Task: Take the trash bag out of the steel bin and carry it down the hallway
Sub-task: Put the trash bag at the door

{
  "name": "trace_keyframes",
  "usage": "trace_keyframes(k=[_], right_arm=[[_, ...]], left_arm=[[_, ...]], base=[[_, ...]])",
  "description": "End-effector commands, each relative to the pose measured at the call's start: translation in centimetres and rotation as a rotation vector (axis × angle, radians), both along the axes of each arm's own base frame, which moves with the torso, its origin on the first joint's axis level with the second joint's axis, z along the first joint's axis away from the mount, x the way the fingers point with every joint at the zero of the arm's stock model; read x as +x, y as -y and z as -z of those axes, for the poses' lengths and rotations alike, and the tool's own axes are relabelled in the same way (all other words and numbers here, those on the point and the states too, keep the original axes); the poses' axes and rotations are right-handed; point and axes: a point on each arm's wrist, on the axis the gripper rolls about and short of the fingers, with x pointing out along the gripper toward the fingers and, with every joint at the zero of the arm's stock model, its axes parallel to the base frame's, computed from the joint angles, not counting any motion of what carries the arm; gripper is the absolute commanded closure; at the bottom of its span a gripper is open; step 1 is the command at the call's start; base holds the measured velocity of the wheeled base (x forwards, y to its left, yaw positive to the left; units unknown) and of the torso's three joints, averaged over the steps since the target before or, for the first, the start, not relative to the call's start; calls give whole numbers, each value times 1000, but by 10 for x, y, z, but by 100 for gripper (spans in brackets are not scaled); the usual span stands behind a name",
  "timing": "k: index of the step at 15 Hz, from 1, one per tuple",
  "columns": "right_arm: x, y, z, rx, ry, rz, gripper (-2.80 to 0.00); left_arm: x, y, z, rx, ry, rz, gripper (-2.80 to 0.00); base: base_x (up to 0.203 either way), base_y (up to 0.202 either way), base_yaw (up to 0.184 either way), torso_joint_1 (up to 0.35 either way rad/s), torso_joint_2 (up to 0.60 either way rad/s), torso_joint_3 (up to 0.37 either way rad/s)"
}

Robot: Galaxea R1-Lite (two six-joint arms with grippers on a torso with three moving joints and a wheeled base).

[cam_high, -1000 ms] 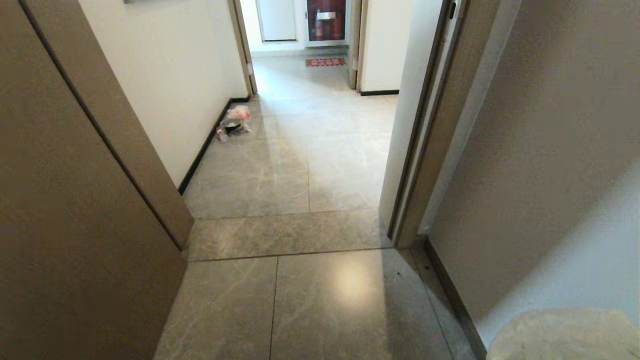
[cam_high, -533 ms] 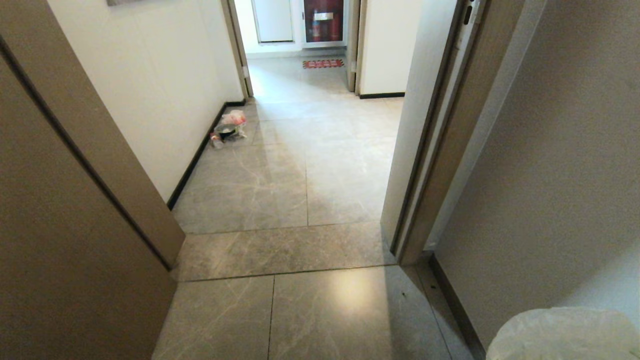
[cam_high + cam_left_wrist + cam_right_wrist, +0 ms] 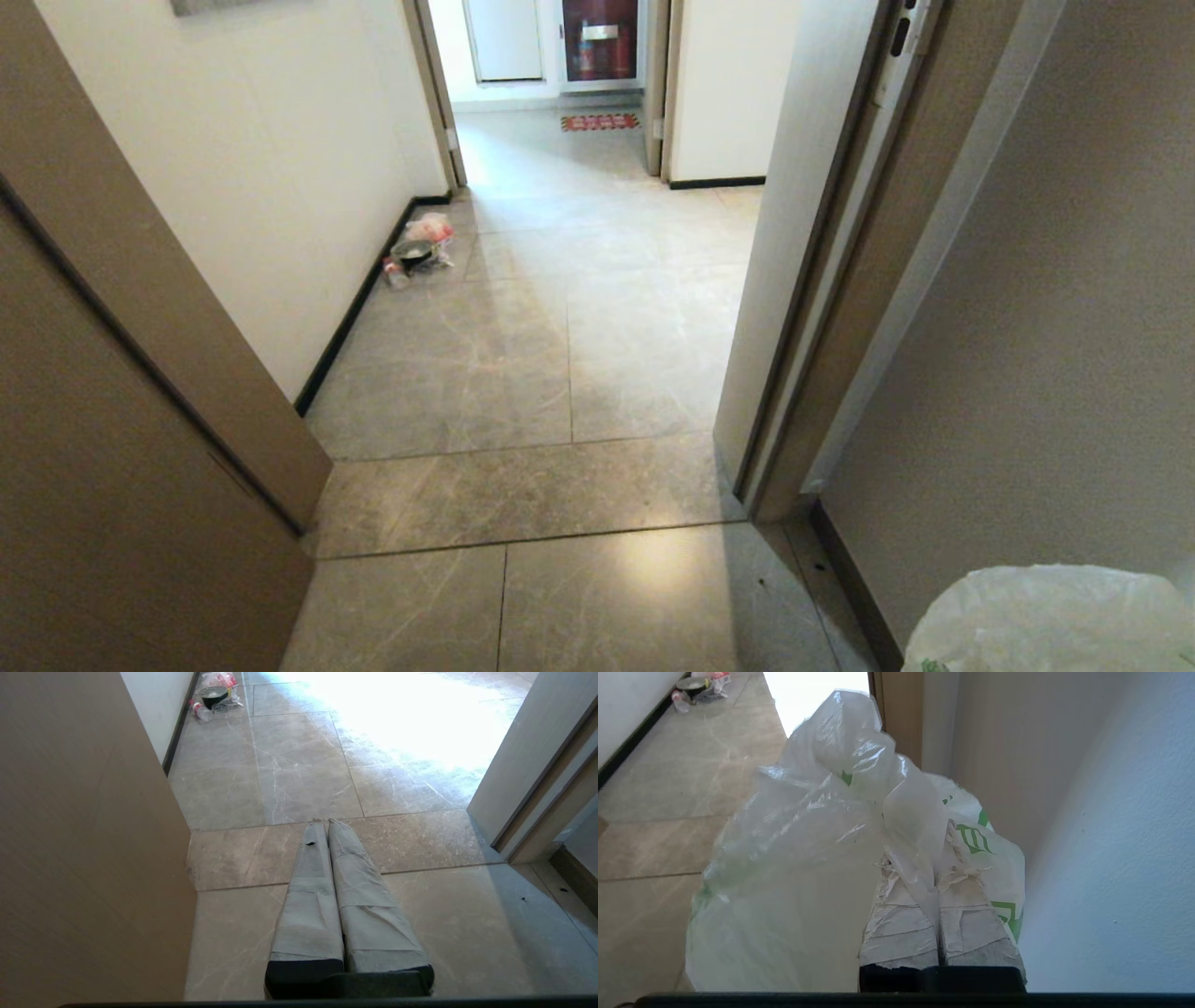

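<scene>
The trash bag (image 3: 798, 868), thin translucent white plastic with green print, hangs bunched in front of my right gripper (image 3: 936, 858), whose tape-wrapped fingers are shut on a fold of its rim. Its top also shows at the lower right of the head view as the trash bag (image 3: 1046, 621). My left gripper (image 3: 323, 823) is shut with nothing in it, held over the threshold tiles. The hallway (image 3: 569, 308) of grey marbled tiles runs ahead through the doorway. The steel bin is out of view.
A tan door panel (image 3: 121, 392) stands close on the left, and the door frame (image 3: 822, 280) and wall close on the right. Down the hall by the left baseboard lie a pinkish-red plastic bag (image 3: 429, 227), a dark bowl (image 3: 412, 250) and a small bottle (image 3: 396, 275). A red mat (image 3: 599, 122) lies far ahead.
The whole head view has shifted: the doorway and its threshold have come closer and lower in the picture as the base rolls forward. The bag stays at the lower right.
</scene>
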Motion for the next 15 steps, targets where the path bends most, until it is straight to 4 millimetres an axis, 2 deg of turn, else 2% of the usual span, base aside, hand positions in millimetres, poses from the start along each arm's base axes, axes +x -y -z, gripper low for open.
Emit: trace_keyframes(k=[1, 6, 12, 15], right_arm=[[0, 0, 0, 0, -1, 0, 0], [0, 0, 0, 0, -1, 0, 0], [0, 0, 0, 0, -1, 0, 0], [0, 0, 0, 0, 1, 0, 0]], left_arm=[[0, 0, 0, 0, 0, 0, 0], [0, 0, 0, -1, 0, -2, 0], [0, 0, 0, -1, 0, -2, 0], [0, 0, 0, -1, 0, 0, 0]], base=[[0, 0, 0, 0, 0, 0], [0, 17, 0, 0, 1, 1], [0, 177, 6, 2, 2, 4], [0, 63, 6, 1, 3, -1]])
